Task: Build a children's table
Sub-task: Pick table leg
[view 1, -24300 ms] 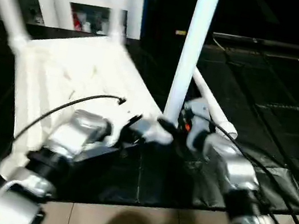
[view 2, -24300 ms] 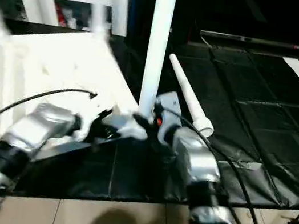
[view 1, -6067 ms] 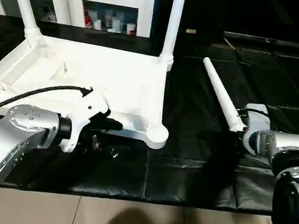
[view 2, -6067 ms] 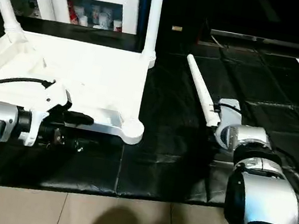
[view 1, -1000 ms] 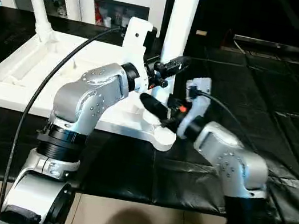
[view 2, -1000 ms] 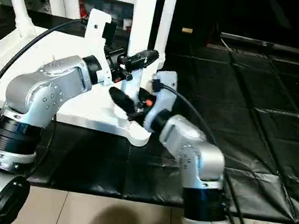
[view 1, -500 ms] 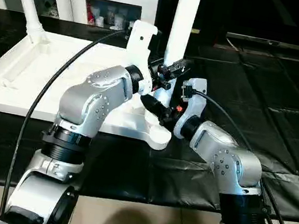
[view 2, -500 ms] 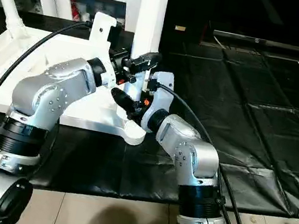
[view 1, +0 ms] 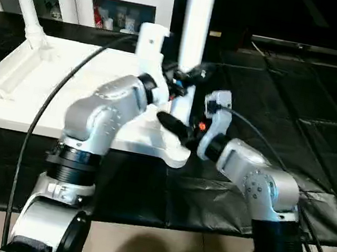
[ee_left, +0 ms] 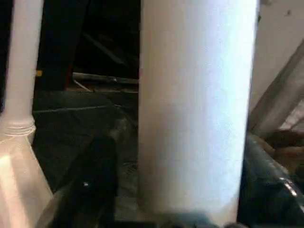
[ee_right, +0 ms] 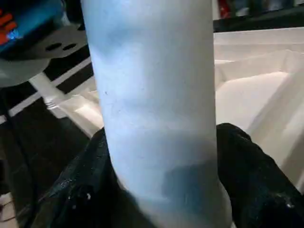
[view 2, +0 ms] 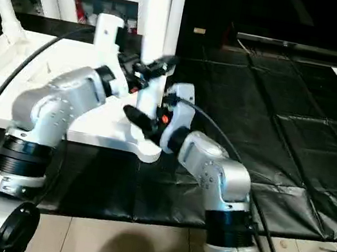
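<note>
leg between both end effectors

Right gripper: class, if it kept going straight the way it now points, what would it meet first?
The right gripper would meet the upright white leg at once: the leg stands between its black fingers. Past it lies the tabletop.

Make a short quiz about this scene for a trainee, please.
1. True or false: the tabletop lies with its underside up.
2. What is the right gripper shut on? A) a leg B) a cabinet door C) a cable
3. Fill in: the tabletop lies on a black ____.

Key: 1 true; 2 A; 3 mat.
</note>
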`<state>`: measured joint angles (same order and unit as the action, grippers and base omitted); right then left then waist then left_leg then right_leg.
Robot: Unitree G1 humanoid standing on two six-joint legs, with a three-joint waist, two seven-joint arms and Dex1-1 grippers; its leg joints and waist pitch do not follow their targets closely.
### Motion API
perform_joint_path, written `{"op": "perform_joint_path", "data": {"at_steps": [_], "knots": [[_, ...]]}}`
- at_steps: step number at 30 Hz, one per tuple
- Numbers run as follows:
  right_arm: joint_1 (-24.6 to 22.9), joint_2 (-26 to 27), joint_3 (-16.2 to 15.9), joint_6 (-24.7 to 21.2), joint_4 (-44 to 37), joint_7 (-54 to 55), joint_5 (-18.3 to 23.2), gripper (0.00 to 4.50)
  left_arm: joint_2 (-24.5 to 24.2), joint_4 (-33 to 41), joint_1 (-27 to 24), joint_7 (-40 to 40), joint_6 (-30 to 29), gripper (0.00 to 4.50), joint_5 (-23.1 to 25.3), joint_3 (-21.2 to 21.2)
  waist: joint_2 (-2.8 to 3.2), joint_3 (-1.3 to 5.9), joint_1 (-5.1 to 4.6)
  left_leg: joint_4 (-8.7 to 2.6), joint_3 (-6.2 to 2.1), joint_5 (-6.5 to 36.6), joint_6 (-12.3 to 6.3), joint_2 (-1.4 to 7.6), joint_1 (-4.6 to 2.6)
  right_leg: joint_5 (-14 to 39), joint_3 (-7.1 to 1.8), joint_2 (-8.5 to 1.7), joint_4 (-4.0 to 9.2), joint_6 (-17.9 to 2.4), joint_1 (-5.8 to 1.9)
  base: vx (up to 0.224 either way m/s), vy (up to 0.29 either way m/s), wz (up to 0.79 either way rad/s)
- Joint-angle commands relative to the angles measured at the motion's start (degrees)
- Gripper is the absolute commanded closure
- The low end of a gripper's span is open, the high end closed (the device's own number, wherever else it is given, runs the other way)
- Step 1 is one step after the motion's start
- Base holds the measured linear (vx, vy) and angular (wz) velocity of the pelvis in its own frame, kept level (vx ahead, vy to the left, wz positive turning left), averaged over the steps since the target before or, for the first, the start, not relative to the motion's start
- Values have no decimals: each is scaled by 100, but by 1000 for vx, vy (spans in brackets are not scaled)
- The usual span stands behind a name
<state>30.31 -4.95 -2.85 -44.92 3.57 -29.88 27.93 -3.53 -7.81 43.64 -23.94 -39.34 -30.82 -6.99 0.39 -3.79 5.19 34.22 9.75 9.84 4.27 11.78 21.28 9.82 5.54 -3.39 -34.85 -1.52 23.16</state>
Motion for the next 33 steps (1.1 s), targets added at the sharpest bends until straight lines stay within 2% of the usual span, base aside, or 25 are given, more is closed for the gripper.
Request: {"op": "perform_joint_path", "data": {"at_steps": [1, 2, 4, 5, 9, 10, 11, 12, 13, 14, 16, 18, 19, 20, 23, 26, 28, 29, 31, 33], "knots": [[-87, -86, -83, -143, -317, -471, 371, 187, -83, 124, 260, -568, -331, 140, -665, -243, -98, 463, 29, -343, -14, 758, -20, 92, -28, 1315, -327, -439, 446, -676, -377, 0, 0, 0], [-110, -116, -80, -175, -352, -574, 444, 187, -139, 130, 272, -708, -436, 140, -810, -298, -155, 459, 39, -350, -9, 734, -71, 96, -28, 1348, -324, -444, 440, -699, -378, 0, 0, 0], [-148, -174, -84, -228, -421, -840, 606, 188, -231, 139, 294, -949, -677, 140, -1139, -442, -74, 445, 51, -350, -19, 798, -36, 113, -43, 1441, -320, -455, 436, -717, -352, 0, 0, 0], [-159, -192, -86, -241, -443, -939, 661, 188, -257, 143, 299, -1021, -759, 140, -1251, -495, -84, 441, 54, -356, -25, 809, -29, 116, -44, 1454, -322, -457, 438, -720, -353, 0, 0, 0], [-255, -542, -91, -253, -633, -2094, 1164, 188, -521, 59, 310, -1808, -1527, 140, -2359, -967, -87, 440, 85, -345, -12, 841, -69, 103, -43, 1527, -322, -450, 442, -719, -358, 0, 0, 0], [-257, -556, -93, -253, -638, -2135, 1181, 188, -530, 50, 310, -1829, -1551, 140, -2390, -980, -88, 442, 110, -340, -11, 841, -78, 99, -43, 1558, -320, -457, 444, -726, -365, 0, 0, 0], [-264, -630, -98, -301, -667, -2286, 1262, 188, -605, 41, 295, -1960, -1631, 140, -2435, -943, -61, 439, 119, -347, -20, 849, -72, 109, -49, 1588, -321, -451, 445, -713, -351, 0, 0, 0], [-267, -667, -97, -341, -681, -2349, 1306, 188, -652, 45, 284, -2035, -1663, 140, -2438, -902, -68, 437, 124, -350, -18, 860, -70, 110, -55, 1628, -320, -448, 459, -687, -348, 0, 0, 0], [-283, -736, -109, -362, -689, -2494, 1358, 189, -699, 46, 261, -2158, -1720, 140, -2465, -854, -126, 427, 133, -362, -16, 887, -61, 113, -56, 1726, -320, -446, 471, -639, -349, 0, 0, 0], [-296, -803, -124, -388, -688, -2615, 1396, 189, -739, 39, 242, -2271, -1800, 140, -2535, -840, -99, 432, 150, -364, -25, 901, -35, 116, -62, 1823, -319, -458, 464, -598, -353, 0, 0, 0], [-307, -918, -180, -389, -663, -2782, 1384, 189, -790, 7, 234, -2384, -1942, 140, -2677, -867, -92, 437, 169, -355, -20, 887, -16, 118, -71, 1849, -325, -465, 469, -571, -344, 0, 0, 0], [-296, -1023, -224, -409, -633, -2923, 1385, 189, -863, 4, 242, -2502, -2138, 140, -2885, -910, -119, 441, 186, -358, -22, 854, 8, 123, -64, 1796, -323, -462, 455, -582, -347, 0, 0, 0], [-283, -1081, -228, -404, -604, -3016, 1406, 189, -887, 18, 255, -2572, -2305, 169, -3104, -968, -117, 443, 193, -356, -24, 836, 16, 119, -51, 1761, -325, -466, 446, -593, -352, 0, 0, 0], [-272, -1118, -227, -400, -585, -3079, 1427, 189, -896, 34, 264, -2624, -2436, 169, -3287, -1018, -104, 444, 194, -353, -22, 833, 22, 117, -53, 1749, -324, -465, 442, -601, -352, 0, 0, 0], [-260, -1148, -217, -398, -586, -3106, 1438, 189, -930, 101, 254, -2754, -2523, 181, -3402, -987, -126, 443, 189, -349, -19, 812, 1, 113, -48, 1722, -323, -458, 447, -617, -355, 0, 0, 0], [-264, -1173, -211, -362, -545, -3118, 1418, 189, -889, 99, 245, -2746, -2404, 218, -3310, -941, -140, 443, 188, -353, -22, 787, 6, 119, -45, 1809, -322, -464, 457, -556, -357, 0, 0, 0], [-263, -1171, -218, -332, -528, -3091, 1394, 190, -831, 57, 261, -2646, -2270, 217, -3221, -965, -132, 442, 192, -357, -29, 814, 13, 124, -52, 1850, -321, -469, 467, -526, -355, 0, 0, 0], [-266, -1171, -224, -318, -532, -3083, 1383, 190, -802, 26, 274, -2584, -2214, 224, -3198, -991, -98, 449, 189, -351, -26, 810, 43, 125, -54, 1786, -323, -460, 469, -527, -351, 0, 0, 0], [-278, -1166, -233, -235, -543, -3049, 1308, 190, -770, -49, 301, -2476, -2146, 236, -3238, -1061, -79, 450, 195, -351, -31, 824, 56, 124, -57, 1728, -319, -456, 460, -554, -351, 0, 0, 0], [-295, -1144, -201, -214, -543, -2972, 1292, 190, -773, -91, 312, -2396, -2093, 237, -3233, -1084, -93, 457, 195, -350, -29, 843, 66, 117, -56, 1643, -317, -450, 452, -590, -361, 0, 0, 0]]}}
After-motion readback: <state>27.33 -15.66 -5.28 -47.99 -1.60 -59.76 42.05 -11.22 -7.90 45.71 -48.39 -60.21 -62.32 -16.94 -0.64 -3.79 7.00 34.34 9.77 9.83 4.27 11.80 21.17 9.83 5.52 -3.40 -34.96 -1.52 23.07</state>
